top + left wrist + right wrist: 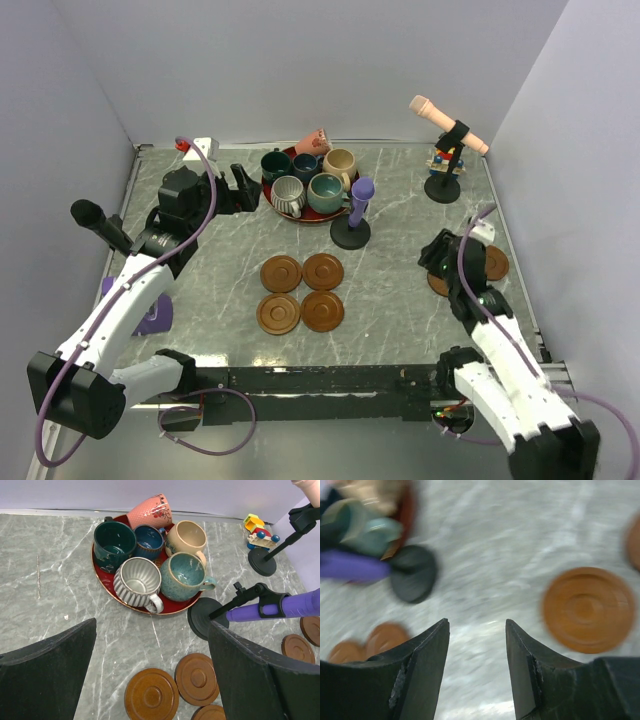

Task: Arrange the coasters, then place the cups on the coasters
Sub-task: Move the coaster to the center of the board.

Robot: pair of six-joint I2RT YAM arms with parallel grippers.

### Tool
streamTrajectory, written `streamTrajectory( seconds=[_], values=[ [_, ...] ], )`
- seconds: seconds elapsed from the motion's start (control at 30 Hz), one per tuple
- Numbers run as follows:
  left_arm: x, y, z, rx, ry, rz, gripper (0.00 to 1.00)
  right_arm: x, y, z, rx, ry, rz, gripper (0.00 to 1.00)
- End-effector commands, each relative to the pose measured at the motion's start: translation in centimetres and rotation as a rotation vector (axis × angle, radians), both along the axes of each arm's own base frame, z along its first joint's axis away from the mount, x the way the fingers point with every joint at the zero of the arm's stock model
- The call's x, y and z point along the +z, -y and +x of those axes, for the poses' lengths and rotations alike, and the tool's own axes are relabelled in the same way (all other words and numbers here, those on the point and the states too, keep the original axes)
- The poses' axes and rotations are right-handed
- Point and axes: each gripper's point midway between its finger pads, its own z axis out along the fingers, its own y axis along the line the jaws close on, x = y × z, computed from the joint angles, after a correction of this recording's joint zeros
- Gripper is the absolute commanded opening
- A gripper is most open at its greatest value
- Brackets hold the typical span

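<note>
A grey marbled bench point(400, 310) is seen from above, with two robot arms at its near edge. Four brown wooden coasters point(281, 272) lie close together in a two-by-two block at the middle front of the bench. A fifth coaster point(496, 262) lies near the right edge, beside the right arm's wrist. A sixth coaster point(436, 284) is partly hidden under that arm.

All six cups stand crowded on a glossy red plate point(106, 589) at the far middle of the bench, and none is on a coaster. The grey ribbed cup point(137, 581) and the teal cup point(183, 576) are on the near side. The dark green cup point(114, 539), the dark blue cup point(148, 541) and the beige cup point(186, 536) are behind them. The pink cup point(150, 511) lies tipped on the far rim.

A purple microphone point(361, 198) on a black round base stands just right of the plate. A peach microphone point(448, 124) on a stand is at the far right.

The left fingers point(45, 680) are spread wide and empty, left of the plate and pointing towards it. The right fingers point(427, 650) are parted with nothing between them, over bare bench. In their blurred wrist view, a coaster lies just to their right.
</note>
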Motion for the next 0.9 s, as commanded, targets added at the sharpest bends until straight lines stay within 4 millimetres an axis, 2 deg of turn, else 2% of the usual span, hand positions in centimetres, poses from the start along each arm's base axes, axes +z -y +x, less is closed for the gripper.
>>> streamTrajectory(
  seconds=[0.0,0.1,0.23,0.5,0.73,0.87],
  values=[
    [1.1,0.4,0.0,-0.017,0.037,-0.016,0.97,-4.2,3.3,1.3,-0.058,-0.162,-0.008,0.55],
    [1.0,0.5,0.0,-0.019,0.036,-0.012,0.97,-5.6,5.6,2.7,-0.15,-0.215,-0.042,0.53],
    [1.0,0.3,0.2,-0.011,0.035,-0.009,0.97,-7.0,6.9,3.9,-0.185,-0.259,-0.021,0.53],
    [1.1,0.7,0.2,-0.031,0.035,-0.009,0.97,-8.2,7.9,5.2,-0.184,-0.322,0.032,0.55],
    [1.1,0.8,0.1,-0.034,0.035,-0.009,0.97,-10.0,7.9,4.5,-0.207,-0.431,0.057,0.55],
    [0.8,1.0,0.2,-0.042,0.026,-0.012,0.97,-10.7,8.1,3.6,-0.25,-0.485,0.064,0.61]
  ],
)
